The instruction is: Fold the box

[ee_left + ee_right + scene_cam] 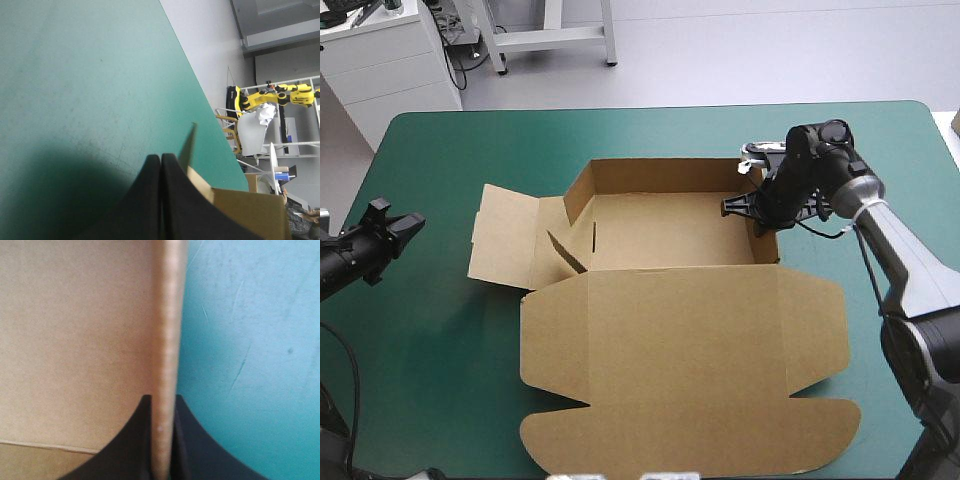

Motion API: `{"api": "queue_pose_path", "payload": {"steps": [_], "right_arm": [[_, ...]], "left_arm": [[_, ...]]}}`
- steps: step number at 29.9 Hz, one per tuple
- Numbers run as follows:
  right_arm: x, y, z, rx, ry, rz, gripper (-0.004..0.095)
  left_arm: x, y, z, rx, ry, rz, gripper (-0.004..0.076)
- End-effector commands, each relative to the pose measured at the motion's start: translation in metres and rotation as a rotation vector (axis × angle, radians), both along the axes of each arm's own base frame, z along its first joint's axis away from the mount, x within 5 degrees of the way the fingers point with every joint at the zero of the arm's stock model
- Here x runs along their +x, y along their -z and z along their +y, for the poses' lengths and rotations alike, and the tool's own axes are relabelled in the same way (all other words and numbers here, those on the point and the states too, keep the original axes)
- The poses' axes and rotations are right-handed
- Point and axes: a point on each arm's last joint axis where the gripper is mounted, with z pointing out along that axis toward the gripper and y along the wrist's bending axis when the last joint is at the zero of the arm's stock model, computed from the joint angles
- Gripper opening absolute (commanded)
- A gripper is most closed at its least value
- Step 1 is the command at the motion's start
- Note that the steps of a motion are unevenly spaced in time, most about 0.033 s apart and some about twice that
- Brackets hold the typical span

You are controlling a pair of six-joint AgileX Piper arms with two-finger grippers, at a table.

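The brown box (670,232) lies mid-table as an open tray. Its back and right walls are raised, its left flap (505,235) lies flat, and its wide lid (680,365) is spread flat toward the near edge. My right gripper (757,207) is at the tray's right wall. In the right wrist view this gripper (162,407) is shut on the box, with the wall's upright edge (167,330) running between the black fingers. My left gripper (412,223) hovers left of the box, apart from it. It is shut (161,159) on nothing, with the flap's corner (240,210) beside it.
Bare teal-green cover (430,330) lies left of the box, under my left arm. More of the cover (910,200) lies to the right of the tray. The lid's rounded front flaps (690,445) reach almost to the table's near edge.
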Motion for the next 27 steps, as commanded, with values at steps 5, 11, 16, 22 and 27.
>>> {"api": "queue_pose_path", "payload": {"steps": [5, 11, 16, 22, 27], "right_arm": [[-0.065, -0.112, -0.033, 0.091, -0.028, -0.308, -0.0018], [-0.107, -0.152, -0.046, 0.120, -0.071, -0.452, -0.0018], [-0.114, -0.158, -0.042, 0.138, -0.161, -0.499, -0.0018], [-0.102, -0.151, -0.032, 0.228, -0.164, -0.466, -0.0018], [-0.090, -0.144, -0.024, 0.307, -0.168, -0.440, -0.0018]], "left_arm": [[0.000, -0.020, -0.003, 0.001, 0.011, -0.092, -0.0032], [-0.001, -0.021, -0.005, 0.007, 0.040, -0.107, -0.0032], [-0.004, -0.024, -0.012, 0.004, 0.124, -0.150, -0.0032], [-0.002, -0.028, -0.030, -0.007, 0.248, -0.203, -0.0031], [0.003, -0.027, -0.057, 0.013, 0.374, -0.202, -0.0004]]}}
